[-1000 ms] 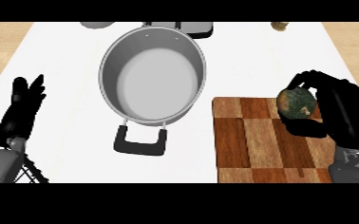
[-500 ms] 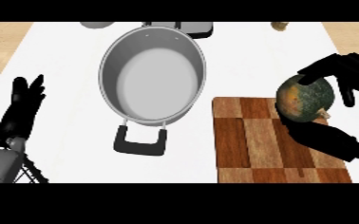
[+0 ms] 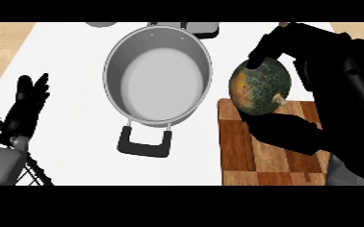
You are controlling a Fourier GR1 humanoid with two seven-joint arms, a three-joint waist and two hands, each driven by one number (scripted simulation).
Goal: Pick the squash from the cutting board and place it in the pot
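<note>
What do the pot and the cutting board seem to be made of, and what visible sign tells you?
Pot: probably metal, matte grey with a paler rim; its handle looks like black plastic, though that is uncertain. Cutting board: wood, judging by brown blocks in differing tones, with a smooth finish.

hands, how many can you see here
2. The left hand rests open at the left edge; the right hand, at the right, holds the squash over the cutting board.
</note>
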